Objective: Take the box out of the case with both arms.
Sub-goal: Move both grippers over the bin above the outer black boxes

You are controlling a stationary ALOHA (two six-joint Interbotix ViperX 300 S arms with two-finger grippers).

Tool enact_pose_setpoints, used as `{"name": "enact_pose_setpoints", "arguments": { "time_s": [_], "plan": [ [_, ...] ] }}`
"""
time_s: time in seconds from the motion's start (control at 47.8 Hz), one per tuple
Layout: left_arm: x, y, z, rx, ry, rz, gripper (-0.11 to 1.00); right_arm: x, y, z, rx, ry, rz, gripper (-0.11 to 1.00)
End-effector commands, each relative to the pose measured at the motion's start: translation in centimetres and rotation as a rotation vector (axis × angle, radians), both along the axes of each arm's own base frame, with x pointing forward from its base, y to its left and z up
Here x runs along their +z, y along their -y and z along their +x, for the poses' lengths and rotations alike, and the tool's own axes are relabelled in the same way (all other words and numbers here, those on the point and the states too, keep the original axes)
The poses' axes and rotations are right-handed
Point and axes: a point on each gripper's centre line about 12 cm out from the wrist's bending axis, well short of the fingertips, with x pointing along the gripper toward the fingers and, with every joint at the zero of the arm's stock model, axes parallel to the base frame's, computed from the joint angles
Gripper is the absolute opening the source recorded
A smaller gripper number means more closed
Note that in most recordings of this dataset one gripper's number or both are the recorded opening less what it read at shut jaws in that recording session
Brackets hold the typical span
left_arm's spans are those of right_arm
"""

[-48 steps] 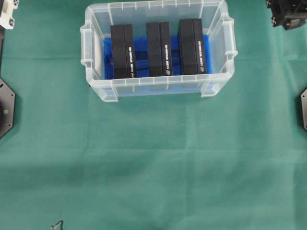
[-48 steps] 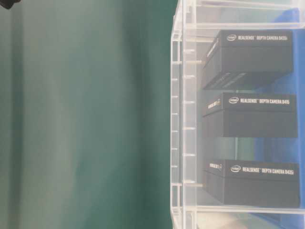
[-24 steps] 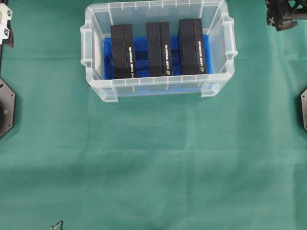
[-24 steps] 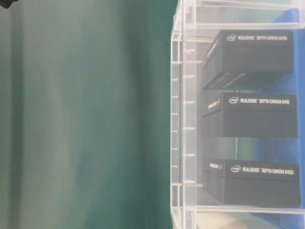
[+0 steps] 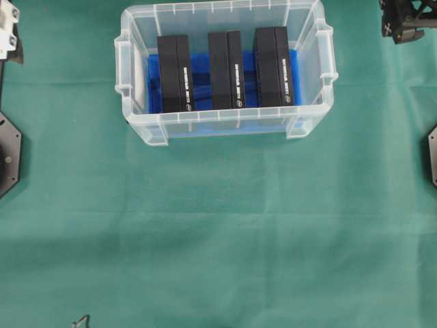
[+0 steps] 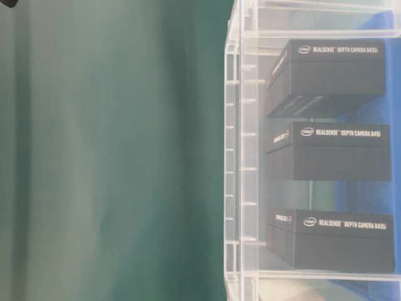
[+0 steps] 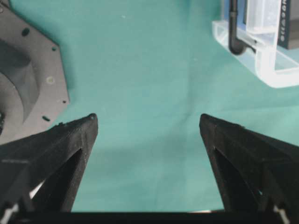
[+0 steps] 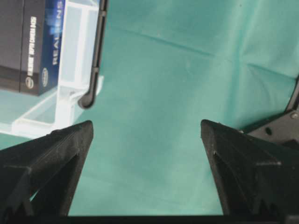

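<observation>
The clear case [image 5: 225, 130] stands at the back middle of the green cloth, lined with a blue sheet. Three black boxes stand in it side by side: left [image 5: 175, 74], middle [image 5: 226, 70], right [image 5: 275, 66]. They also show through the case wall [image 6: 233, 157] in the table-level view. My left gripper [image 7: 148, 119] is open and empty over bare cloth, left of the case's corner [image 7: 275, 70]. My right gripper [image 8: 147, 125] is open and empty over cloth, right of the case's corner [image 8: 70, 93]. In the overhead view only the arm ends show, the left one [image 5: 7, 31] and the right one [image 5: 407, 19].
The black arm bases sit at the left edge [image 5: 8, 154] and the right edge [image 5: 433, 154] of the cloth. The left base also shows in the left wrist view [image 7: 23, 79]. Green cloth covers the table in front of the case.
Both arm ends have shifted slightly at the top corners of the overhead view. The case and the boxes have not moved.
</observation>
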Motion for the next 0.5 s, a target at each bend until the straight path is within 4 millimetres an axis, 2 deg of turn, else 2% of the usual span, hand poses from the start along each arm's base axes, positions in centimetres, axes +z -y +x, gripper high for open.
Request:
{"name": "enact_pose_setpoints", "arguments": {
  "time_s": [0.0,0.188,0.481],
  "plan": [
    [0.7,-0.1,0.2,0.004,0.015,0.007,0.86,0.6,0.0,-0.1,-0.004,0.016,-0.007,0.94],
    [0.7,-0.4,1.0,0.015,0.009,-0.001,0.85,0.4,0.2,1.0,0.002,0.011,0.011,0.94],
    [0.8,-1.4,4.1,0.049,-0.019,-0.022,0.85,0.1,0.4,4.1,0.029,-0.009,0.027,0.94]
  ]
}}
